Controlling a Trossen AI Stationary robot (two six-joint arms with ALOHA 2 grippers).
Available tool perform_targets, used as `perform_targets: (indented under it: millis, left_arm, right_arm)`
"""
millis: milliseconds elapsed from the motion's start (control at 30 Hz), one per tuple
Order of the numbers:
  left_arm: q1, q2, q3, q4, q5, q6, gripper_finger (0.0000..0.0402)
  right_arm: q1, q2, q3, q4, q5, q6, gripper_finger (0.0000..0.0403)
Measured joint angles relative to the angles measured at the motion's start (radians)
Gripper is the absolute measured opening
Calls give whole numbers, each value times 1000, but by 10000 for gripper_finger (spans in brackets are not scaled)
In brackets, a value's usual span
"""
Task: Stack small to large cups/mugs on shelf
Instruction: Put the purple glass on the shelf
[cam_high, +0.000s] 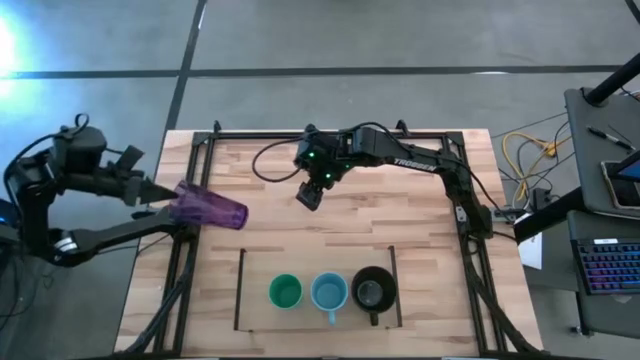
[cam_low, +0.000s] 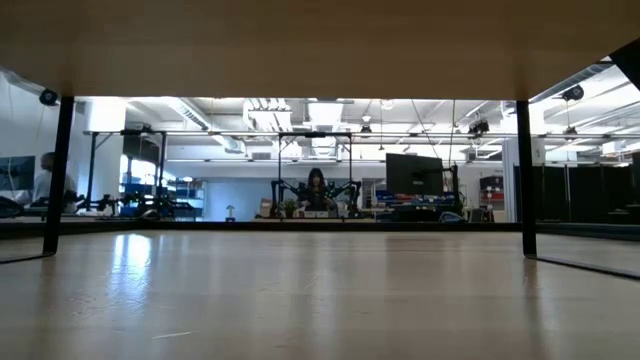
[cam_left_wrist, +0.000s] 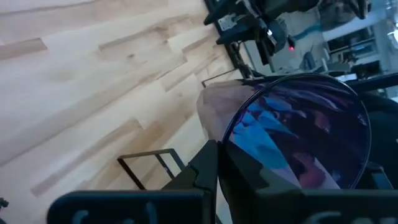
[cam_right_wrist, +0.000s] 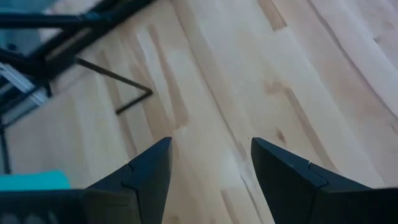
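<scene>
My left gripper (cam_high: 168, 206) is at the table's left edge, shut on the translucent purple tumbler (cam_high: 212, 211), which lies on its side and points toward the table's right; it shows in the right half of the left wrist view (cam_left_wrist: 298, 130). My right gripper (cam_high: 310, 196) is open and empty over the middle of the table's far half; it also shows in the right wrist view (cam_right_wrist: 211, 144). The green cup (cam_high: 285, 292), the light-blue mug (cam_high: 329, 292) and the black mug (cam_high: 372, 290) stand upright in a row inside the shelf outline (cam_high: 241, 290) near the front edge. My left gripper pinches the tumbler between its two fingers, one finger (cam_left_wrist: 208, 165) against each side of the wall, at the tumbler's left end (cam_high: 183, 204). The fingers come slanting down from the table's left, along the tumbler. The tumbler lies about level, its free end (cam_high: 243, 215) toward the table's right.
A black metal frame (cam_high: 196, 160) runs along the table's left, far and right sides. Bare wood (cam_high: 330, 225) lies between the grippers and the shelf outline. A desk with a keyboard (cam_high: 608, 268) stands off the table's right.
</scene>
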Motion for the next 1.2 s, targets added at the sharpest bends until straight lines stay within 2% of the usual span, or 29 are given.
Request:
perform_targets:
  millis: [300, 567, 700, 867, 1000, 1200]
  left_arm:
    - [1, -24, -63, -1, 34, 39, 0]
    - [-18, 190, -84, 5, 7, 295, 0]
    - [-67, 261, -65, 7, -13, 362, 0]
    - [-146, 285, -38, 1, -27, 361, 0]
    - [-234, 317, -25, 3, -96, 308, 0]
    - [-415, 364, 16, 113, -175, 191, 0]
  right_arm:
    - [0, 13, 0, 127, -70, 47, 211]
    - [-21, 14, 0, 124, -46, 47, 211]
    - [-33, 13, 0, 103, -43, 54, 211]
    - [-35, 13, 0, 79, -25, 47, 211]
    - [-54, 13, 0, 80, -16, 40, 211]
    - [-71, 13, 0, 80, -17, 39, 211]
